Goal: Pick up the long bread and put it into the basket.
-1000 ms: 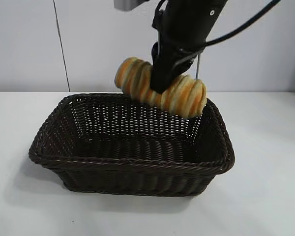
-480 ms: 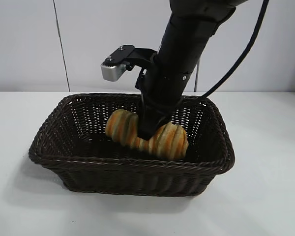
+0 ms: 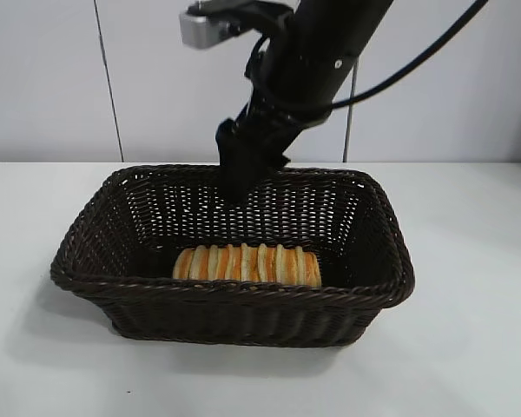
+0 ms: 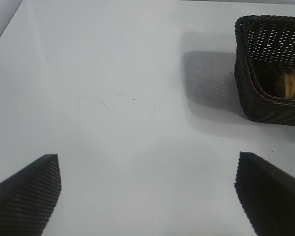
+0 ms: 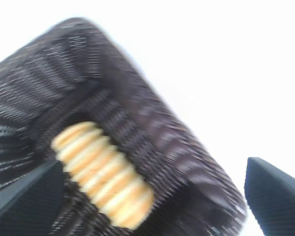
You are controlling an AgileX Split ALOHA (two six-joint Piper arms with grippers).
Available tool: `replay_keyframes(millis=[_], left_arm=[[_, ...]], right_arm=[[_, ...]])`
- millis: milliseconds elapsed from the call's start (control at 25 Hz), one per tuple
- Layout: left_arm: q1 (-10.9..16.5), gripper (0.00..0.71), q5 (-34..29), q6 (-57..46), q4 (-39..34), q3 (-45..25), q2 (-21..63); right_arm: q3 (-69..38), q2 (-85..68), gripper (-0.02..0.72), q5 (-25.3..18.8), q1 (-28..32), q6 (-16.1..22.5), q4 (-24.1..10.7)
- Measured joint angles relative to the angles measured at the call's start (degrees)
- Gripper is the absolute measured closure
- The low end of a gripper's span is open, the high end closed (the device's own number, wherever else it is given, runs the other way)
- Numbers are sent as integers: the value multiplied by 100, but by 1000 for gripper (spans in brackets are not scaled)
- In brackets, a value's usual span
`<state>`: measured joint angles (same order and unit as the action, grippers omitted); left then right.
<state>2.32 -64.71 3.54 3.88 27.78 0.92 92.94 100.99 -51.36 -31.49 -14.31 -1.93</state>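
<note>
On the white table [image 3: 469, 347], before a pale wall [image 3: 43, 78], the basket [image 3: 95, 252] contains the long bread [image 3: 247, 265] lying flat; right end effector [image 3: 241, 178] spread above, left end effector [image 4: 147, 194] spread.

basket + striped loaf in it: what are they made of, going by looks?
Dark brown rectangular woven basket: looks like wicker or rattan, slight sheen; open weave and a braided rim show. Oblong golden-tan loaf with orange and cream stripes: matte, evenly ridged, stripes very regular; probably a foam or plastic prop, but real bread cannot be ruled out.
</note>
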Motion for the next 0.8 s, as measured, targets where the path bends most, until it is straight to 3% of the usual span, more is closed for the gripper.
replay_keyframes(millis=[120,320,800], left_arm=[[0,15,0,0,0,0,0],[0,15,0,0,0,0,0],[0,15,0,0,0,0,0]], right_arm=[[342,0,9,-362,210,579,-366],[763,0,9,-922,1026,1083,-467],[891,0,9,-1361,3352,1182,-489]])
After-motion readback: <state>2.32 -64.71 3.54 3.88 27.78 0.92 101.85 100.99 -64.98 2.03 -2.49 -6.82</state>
